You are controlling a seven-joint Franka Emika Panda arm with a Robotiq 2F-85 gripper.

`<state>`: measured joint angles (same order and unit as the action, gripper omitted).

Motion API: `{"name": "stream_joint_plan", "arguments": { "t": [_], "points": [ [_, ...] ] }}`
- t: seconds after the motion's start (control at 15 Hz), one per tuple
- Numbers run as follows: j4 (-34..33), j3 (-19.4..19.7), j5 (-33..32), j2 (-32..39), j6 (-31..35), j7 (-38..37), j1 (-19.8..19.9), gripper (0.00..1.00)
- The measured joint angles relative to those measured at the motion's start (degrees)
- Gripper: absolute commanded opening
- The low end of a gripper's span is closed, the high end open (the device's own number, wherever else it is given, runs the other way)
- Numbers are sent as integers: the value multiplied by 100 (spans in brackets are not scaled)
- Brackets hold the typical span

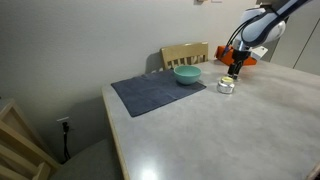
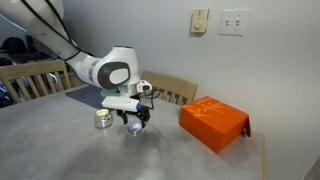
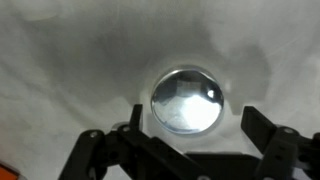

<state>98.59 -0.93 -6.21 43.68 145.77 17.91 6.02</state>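
Gripper [image 2: 135,124] released, fingers [image 3: 266,130] spread wide in the wrist view and grasping nothing. A small shiny metal lid lies on the grey table [image 1: 230,130] just ahead of the fingertips, untouched; in an exterior view I see it [image 2: 102,120] just beside the gripper. Further off are a teal bowl [image 1: 187,75] on a dark placemat [image 1: 150,95], a wooden chair [image 1: 185,52] behind, and an orange box [image 2: 213,122] near the table edge.

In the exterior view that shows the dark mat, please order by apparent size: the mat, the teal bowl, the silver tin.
Largest: dark mat.
Then: teal bowl.
Smallest: silver tin.
The mat lies nearer the camera, yet the differences are plain.
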Motion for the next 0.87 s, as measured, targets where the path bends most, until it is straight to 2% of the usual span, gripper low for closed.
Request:
{"name": "stream_joint_plan", "arguments": {
  "t": [0.13,0.27,0.47,0.6,0.87],
  "points": [
    [102,-34,-21,-116,45,-11,-40,100],
    [407,72,-179,-428,135,-337,-236,100],
    [1161,511,-669,-1209,148,-1459,-862,100],
    [1624,640,-809,-1726,-25,-1989,-1169,100],
    [1958,689,-813,-2066,-78,-2117,-1262,100]
  ]
}}
